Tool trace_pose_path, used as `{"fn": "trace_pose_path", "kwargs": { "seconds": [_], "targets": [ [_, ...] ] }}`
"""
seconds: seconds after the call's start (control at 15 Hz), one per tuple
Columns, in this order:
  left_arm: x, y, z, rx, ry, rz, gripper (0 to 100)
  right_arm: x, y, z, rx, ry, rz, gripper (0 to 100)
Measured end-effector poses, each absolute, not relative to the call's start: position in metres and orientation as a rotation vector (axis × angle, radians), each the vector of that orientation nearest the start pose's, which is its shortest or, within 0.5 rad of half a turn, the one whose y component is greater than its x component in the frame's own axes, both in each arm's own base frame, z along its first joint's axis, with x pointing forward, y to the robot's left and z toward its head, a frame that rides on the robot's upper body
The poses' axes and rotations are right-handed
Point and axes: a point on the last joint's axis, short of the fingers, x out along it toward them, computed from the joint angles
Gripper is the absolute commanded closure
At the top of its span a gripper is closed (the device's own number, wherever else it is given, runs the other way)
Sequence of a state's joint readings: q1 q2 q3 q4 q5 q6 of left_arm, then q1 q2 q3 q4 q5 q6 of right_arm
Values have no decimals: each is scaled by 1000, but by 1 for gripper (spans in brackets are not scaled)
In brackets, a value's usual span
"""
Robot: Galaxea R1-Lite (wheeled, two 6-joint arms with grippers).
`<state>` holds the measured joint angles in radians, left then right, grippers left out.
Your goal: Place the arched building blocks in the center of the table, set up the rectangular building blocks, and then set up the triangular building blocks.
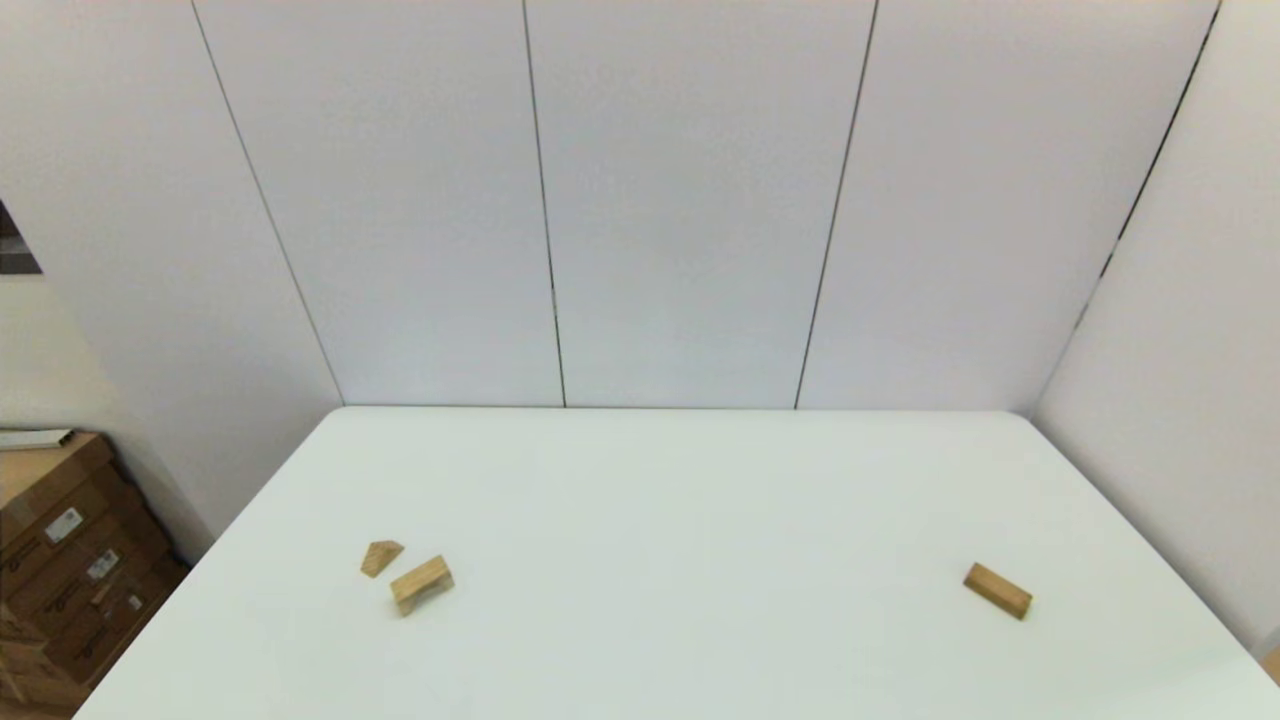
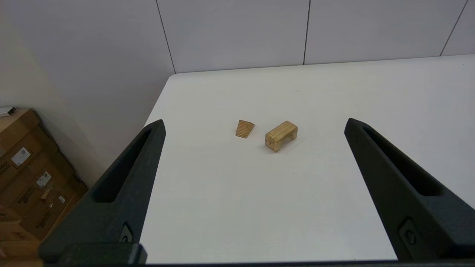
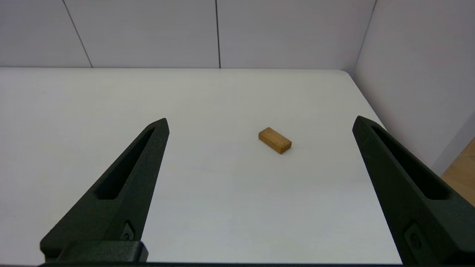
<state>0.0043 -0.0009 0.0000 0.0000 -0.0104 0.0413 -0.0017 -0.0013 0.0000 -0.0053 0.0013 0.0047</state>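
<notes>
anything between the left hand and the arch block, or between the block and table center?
Nothing visible. The left hand is open with bare table up to the arched block. The triangular block lies beside it, off both paths.

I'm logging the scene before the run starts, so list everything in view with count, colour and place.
Arched block: one, light wood, left part of the table, standing on its legs.
Wedge: one, light wood, just left of and behind the arched block, apart from it.
Rectangular block: one, light brown, right part of the table, lying flat.
Table: one, white, rounded far corners.
Wall panels: white, behind and to the right of the table.
Cardboard boxes: brown, stacked on the floor left of the table.
Left hand: black, open, held off the table, facing the arched block and wedge.
Right hand: black, open, facing the rectangular block.
</notes>
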Motion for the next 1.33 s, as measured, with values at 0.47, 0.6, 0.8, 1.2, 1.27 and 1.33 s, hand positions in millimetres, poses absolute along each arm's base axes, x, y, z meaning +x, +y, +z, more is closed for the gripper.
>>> {"fn": "trace_pose_path", "kwargs": {
  "seconds": [0.47, 0.6, 0.8, 1.2, 1.27, 1.33],
  "targets": [
    [-23, 0, 75, 41, -1, -7, 0, -23, 0, 76, 5, -7, 0, 0],
    [-23, 0, 75, 41, -1, -7, 0, -23, 0, 76, 4, -7, 0, 0],
    [-23, 0, 75, 41, -1, -7, 0, -23, 0, 76, 5, -7, 0, 0],
    [-23, 0, 76, 46, -3, -7, 0, -23, 0, 76, 4, -7, 0, 0],
    [-23, 0, 76, 44, -4, -7, 0, -23, 0, 76, 4, -7, -1, 0],
    [-23, 0, 76, 42, -2, -7, 0, -23, 0, 76, 4, -7, 0, 0]
  ]
}}
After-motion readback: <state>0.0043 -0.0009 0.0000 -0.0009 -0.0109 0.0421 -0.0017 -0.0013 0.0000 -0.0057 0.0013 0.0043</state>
